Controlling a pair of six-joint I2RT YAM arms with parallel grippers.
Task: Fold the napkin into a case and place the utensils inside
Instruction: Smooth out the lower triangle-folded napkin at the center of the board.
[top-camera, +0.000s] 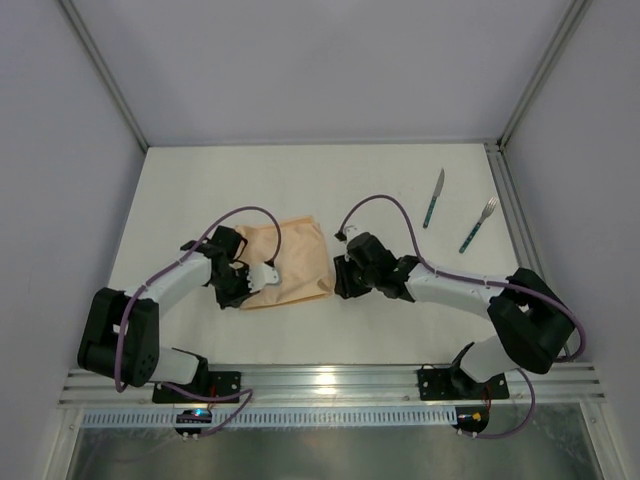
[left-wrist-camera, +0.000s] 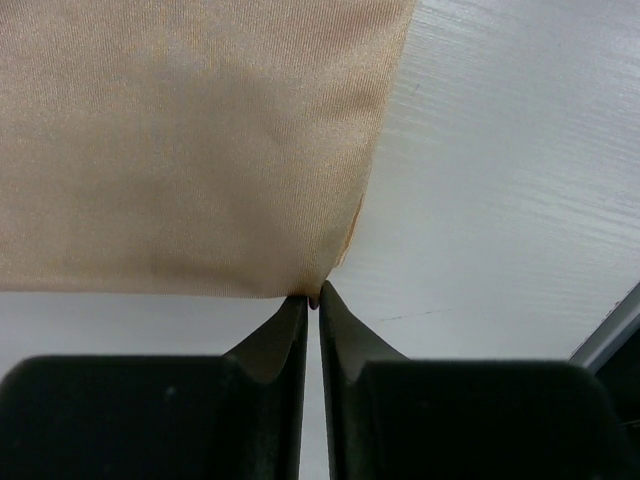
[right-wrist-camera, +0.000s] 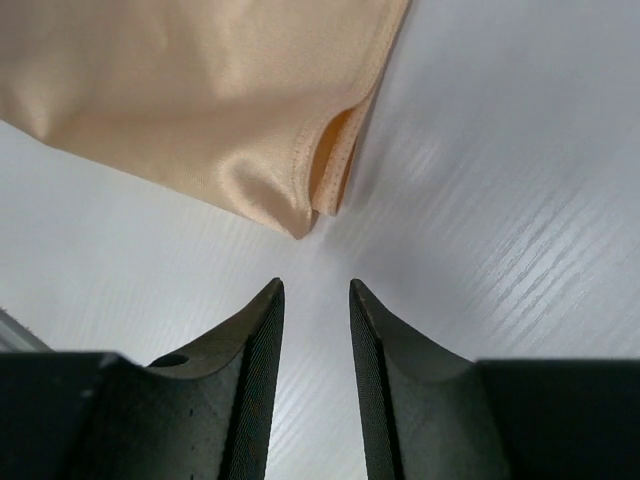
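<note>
Napkin (top-camera: 288, 262), folded into a peach rectangle with a soft sheen and doubled hems, lies mid-frame in the top view, between the two grippers. Its lower right corner sits just ahead of the right gripper (right-wrist-camera: 315, 290), whose jaws stand apart and empty. The left gripper (left-wrist-camera: 312, 300) meets another corner with its jaws almost together; pinched or not, I cannot tell. Knife (top-camera: 433, 198) and fork (top-camera: 478, 225) lie upper right, nearer the right arm, handles toward the near edge.

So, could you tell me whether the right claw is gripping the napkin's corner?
No, the right claw stands open over the table, and the corner of the napkin lies free just beyond it.
</note>
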